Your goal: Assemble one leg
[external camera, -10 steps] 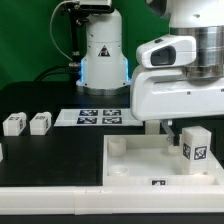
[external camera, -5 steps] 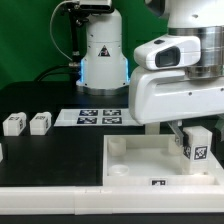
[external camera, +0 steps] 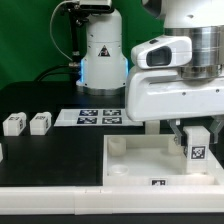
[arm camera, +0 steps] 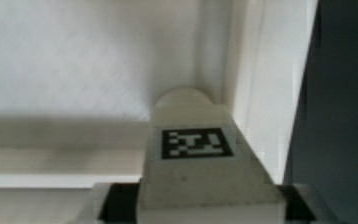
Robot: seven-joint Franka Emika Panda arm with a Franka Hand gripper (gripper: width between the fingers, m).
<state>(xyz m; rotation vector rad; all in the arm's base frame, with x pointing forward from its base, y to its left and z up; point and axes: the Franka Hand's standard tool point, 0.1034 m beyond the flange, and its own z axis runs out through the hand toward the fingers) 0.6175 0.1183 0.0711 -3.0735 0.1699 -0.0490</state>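
Note:
My gripper (external camera: 196, 140) is shut on a white leg (external camera: 196, 148) with a black-and-white tag on its side. It holds the leg upright over the near right corner of the large white tray panel (external camera: 140, 160) at the exterior view's right. In the wrist view the leg (arm camera: 197, 140) runs from between my black fingers (arm camera: 119, 203) toward the panel's inner corner (arm camera: 211, 85). Whether the leg's tip touches the panel cannot be told. Two more legs (external camera: 14, 124) (external camera: 40, 122) lie on the black table at the exterior view's left.
The marker board (external camera: 98, 117) lies flat behind the panel. The robot base (external camera: 103, 50) stands at the back. Another small white part (external camera: 1, 152) shows at the left edge. The panel's raised rim (external camera: 112, 148) borders the held leg's corner.
My gripper with the leg has hardly moved.

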